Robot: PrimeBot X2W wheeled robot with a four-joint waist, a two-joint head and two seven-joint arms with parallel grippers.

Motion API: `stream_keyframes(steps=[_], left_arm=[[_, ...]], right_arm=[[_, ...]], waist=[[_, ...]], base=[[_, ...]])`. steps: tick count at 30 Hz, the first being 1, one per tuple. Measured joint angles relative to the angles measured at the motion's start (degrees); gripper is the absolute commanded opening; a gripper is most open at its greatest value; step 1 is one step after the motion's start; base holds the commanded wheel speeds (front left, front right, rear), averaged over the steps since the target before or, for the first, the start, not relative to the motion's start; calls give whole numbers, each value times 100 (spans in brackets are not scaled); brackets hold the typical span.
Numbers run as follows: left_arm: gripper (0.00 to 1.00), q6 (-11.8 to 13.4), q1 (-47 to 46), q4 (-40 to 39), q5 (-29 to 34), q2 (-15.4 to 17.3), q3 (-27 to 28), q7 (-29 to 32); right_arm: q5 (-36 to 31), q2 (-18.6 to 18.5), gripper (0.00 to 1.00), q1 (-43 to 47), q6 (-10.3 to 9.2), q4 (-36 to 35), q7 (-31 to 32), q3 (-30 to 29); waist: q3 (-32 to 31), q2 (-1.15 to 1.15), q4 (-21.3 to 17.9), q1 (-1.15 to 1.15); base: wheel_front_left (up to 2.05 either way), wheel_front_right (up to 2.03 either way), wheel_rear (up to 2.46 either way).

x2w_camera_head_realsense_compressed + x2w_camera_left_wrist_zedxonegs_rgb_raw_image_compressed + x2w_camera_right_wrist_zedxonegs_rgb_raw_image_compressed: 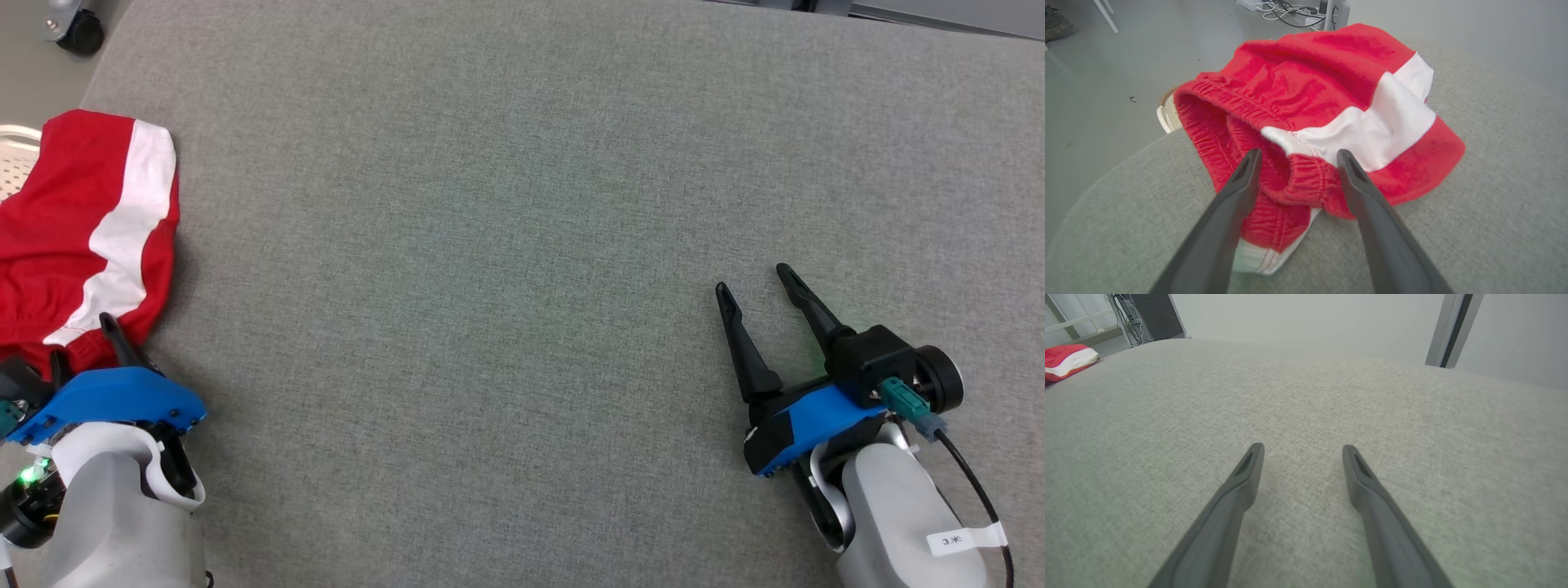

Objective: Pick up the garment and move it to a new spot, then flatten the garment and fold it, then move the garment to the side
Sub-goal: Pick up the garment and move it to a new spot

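The garment point(77, 229) is a pair of red shorts with a white stripe, crumpled at the left edge of the grey table point(506, 204). My left gripper point(82, 339) is open at the garment's near edge. In the left wrist view its fingers straddle a bunched part of the red elastic waistband point(1306, 179), and the left gripper point(1297, 157) has not closed on the cloth. My right gripper point(751, 278) stands open over bare table at the lower right, far from the garment point(1067, 359). In the right wrist view the right gripper point(1302, 451) holds nothing.
A white perforated chair or basket edge point(16, 155) shows past the table's left edge under the garment. A caster wheel point(77, 31) stands on the floor at the far left. Cables and a power strip point(1286, 10) lie on the floor beyond.
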Motion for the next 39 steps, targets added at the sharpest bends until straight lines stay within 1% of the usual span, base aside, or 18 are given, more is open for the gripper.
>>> stream_keyframes(steps=[1, 2, 6, 10, 13, 18, 23, 28, 32, 35, 39], left_arm=[[33, -4, -23, 38, -8, -5, 35, 0], [0, -25, -36, 70, 0, 1, 44, 0], [0, -126, -39, -94, 119, 69, 64, 0], [0, -245, -39, -511, 359, 115, -11, 1], [0, -377, -42, -882, 606, 179, -176, 0], [0, -591, -136, -1614, 1005, 244, -571, 0], [0, -726, -332, -2176, 1332, 115, -1143, 0], [0, -876, -500, -2428, 1447, -80, -1809, 0], [0, -961, -658, -2496, 1330, -264, -2588, 0], [0, -978, -699, -2595, 1010, -319, -3312, 0], [0, -988, -632, -2959, 77, -321, -4574, 1]], right_arm=[[0, -1, 100, -3, 0, 0, 0, -8], [0, -1, 100, -5, 0, 2, 0, -15], [11, 7, 100, -3, -1, 21, 0, -53], [36, 63, 100, 14, -1, 88, 5, -99], [79, 145, 100, 56, -1, 124, 8, -116], [197, 241, 100, 144, -1, 189, 8, -126], [426, 274, 100, 184, -2, 241, 8, -71], [736, 280, 100, 278, -2, 281, 9, 33], [840, 283, 100, 355, -2, 310, 9, 41], [867, 282, 100, 403, -2, 343, 8, -23], [893, 286, 100, 506, -2, 377, 9, -119]], waist=[[2, 0, -15, 0], [3, 0, -32, 0], [-44, 0, -101, 0], [-163, 1, -170, 0], [-306, 0, -245, 0], [-580, 0, -481, 0], [-780, 0, -914, 0], [-918, 0, -1489, -1], [-1021, 0, -1967, 0], [-1125, 0, -2259, 0], [-1279, -1, -2500, 0]], base=[[0, 0, 0], [0, 0, 0], [0, 0, 0], [0, 0, 0], [0, 0, 0], [0, 0, 0], [0, 0, 0], [0, 0, 0], [0, 0, 0], [0, 0, 0], [0, 0, 0]])
